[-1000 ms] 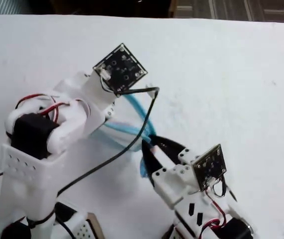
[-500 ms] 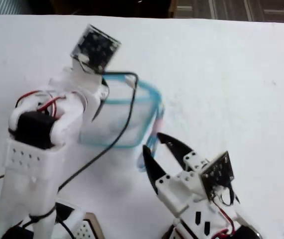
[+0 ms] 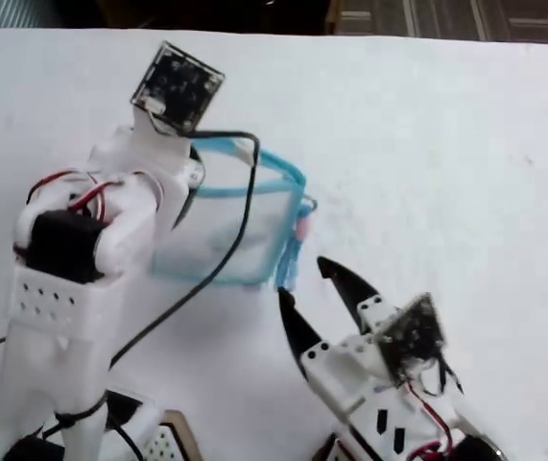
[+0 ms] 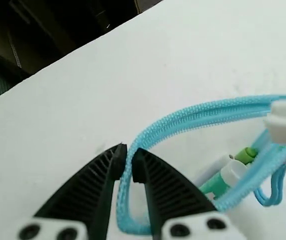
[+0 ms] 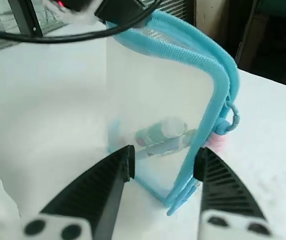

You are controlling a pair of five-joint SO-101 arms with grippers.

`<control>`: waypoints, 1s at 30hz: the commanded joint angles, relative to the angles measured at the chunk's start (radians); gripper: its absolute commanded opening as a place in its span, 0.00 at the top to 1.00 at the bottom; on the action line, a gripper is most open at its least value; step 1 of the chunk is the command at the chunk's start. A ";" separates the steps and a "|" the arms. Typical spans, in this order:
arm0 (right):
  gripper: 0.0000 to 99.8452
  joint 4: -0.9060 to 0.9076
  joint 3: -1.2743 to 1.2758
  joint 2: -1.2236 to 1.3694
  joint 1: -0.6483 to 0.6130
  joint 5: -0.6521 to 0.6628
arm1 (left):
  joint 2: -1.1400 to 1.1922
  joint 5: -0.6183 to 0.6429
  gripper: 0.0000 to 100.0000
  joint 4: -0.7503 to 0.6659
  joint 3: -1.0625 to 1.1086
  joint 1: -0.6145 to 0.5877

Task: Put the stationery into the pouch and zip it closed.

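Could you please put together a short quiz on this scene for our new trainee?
1. True or false: the left gripper is shut on the blue edge of the pouch.
2. The right gripper is: A) open, B) shut on the pouch, C) shut on the stationery.
3. Fill in: the stationery lies ___ the pouch.

Key: 1 true. 2 A. 3 inside.
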 commanded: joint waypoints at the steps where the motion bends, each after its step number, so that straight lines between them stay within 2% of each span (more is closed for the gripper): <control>1: 0.80 -0.053 0.021 0.015 0.062 0.052 | 0.000 -0.098 0.98 0.054 -0.005 -0.003; 7: 0.80 -0.163 0.135 0.015 0.139 0.103 | 0.000 -0.118 0.98 0.078 -0.005 0.005; 15: 0.80 -0.458 0.413 0.015 0.140 0.170 | 0.000 -0.120 0.98 0.072 -0.005 0.006; 20: 0.80 -0.549 0.480 0.015 0.139 0.169 | 0.000 -0.120 0.98 0.072 -0.005 0.006; 22: 0.83 -0.565 0.486 0.015 0.139 0.167 | 0.000 -0.120 0.98 0.072 -0.005 0.006; 27: 0.98 -0.607 0.486 0.007 0.136 0.175 | 0.000 -0.118 0.98 0.072 -0.005 0.006; 30: 0.98 -0.608 0.485 0.007 0.139 0.175 | 0.000 -0.117 0.98 0.072 -0.005 0.005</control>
